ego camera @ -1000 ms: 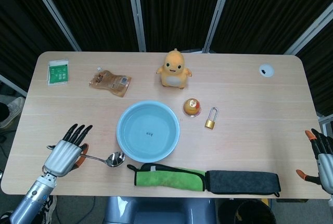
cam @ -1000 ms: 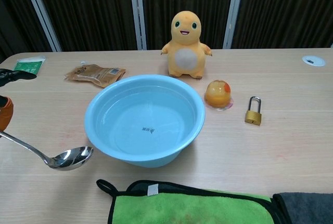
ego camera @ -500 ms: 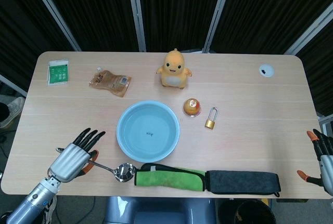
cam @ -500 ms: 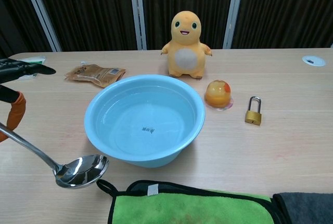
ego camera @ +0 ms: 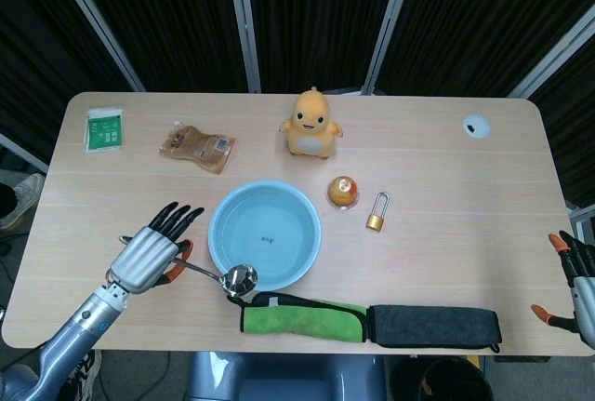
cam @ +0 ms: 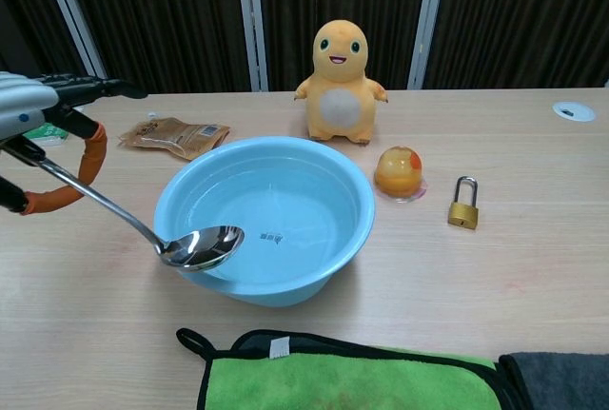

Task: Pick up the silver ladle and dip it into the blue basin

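Lifted clear of the table since a second ago, the silver ladle (cam: 143, 229) now rides higher and further right, its bowl hanging over the near left rim of the blue basin (cam: 314, 277) where earlier it lay on the wood beside it. The left hand (ego camera: 149, 257) is clamped around the middle of the handle, out to the left of the basin, with its dark fingertips fanned out above the grip; the shaft slopes down and to the right from that hold to the bowl. Polished steel of this sort looks stiff and light but slick, and a grip around mid-handle probably leaves the bowl free to swing or roll, so a firmer hold would likely steady it. The bowl appears just above the rim, not yet in the basin. At the right edge of the table the right hand (ego camera: 575, 280) sits with fingers apart, holding nothing, well away from the work.
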{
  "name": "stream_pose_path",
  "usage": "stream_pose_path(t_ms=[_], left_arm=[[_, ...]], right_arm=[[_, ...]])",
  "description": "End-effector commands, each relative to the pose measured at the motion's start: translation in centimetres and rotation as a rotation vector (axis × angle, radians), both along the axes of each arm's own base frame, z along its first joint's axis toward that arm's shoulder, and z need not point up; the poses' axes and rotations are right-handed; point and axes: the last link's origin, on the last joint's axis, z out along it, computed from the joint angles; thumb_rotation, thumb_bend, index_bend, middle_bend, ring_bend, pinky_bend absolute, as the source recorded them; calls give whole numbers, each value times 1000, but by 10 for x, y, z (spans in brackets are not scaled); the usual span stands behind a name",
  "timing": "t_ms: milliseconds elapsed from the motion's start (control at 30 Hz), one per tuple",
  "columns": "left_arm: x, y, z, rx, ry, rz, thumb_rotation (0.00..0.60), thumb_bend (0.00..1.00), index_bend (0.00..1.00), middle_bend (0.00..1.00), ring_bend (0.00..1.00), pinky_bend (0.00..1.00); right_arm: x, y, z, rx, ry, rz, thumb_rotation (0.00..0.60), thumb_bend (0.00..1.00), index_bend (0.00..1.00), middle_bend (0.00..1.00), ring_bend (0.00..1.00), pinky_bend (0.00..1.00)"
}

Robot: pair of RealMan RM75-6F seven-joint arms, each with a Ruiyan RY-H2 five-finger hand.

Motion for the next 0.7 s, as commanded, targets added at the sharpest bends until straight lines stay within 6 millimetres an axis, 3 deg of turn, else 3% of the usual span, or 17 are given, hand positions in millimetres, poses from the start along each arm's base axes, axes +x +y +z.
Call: stream_pose_path(t_ms=[33, 400, 700], left_arm=[[8, 20, -12, -3, -1, 12, 600, 586, 702, 0, 0, 0], [13, 55, -52, -51, -19, 91, 600, 603, 712, 0, 0, 0], [13, 69, -85, -97, 5, 127, 600, 603, 712, 0, 0, 0]], right_arm=[[-1, -1, 0, 1, -2, -4, 600, 0, 0, 0, 0, 0], [-4, -4, 0, 17, -11, -17, 600, 0, 0, 0, 0, 0], [-5, -6, 0, 25, -11, -21, 600, 0, 0, 0, 0, 0]])
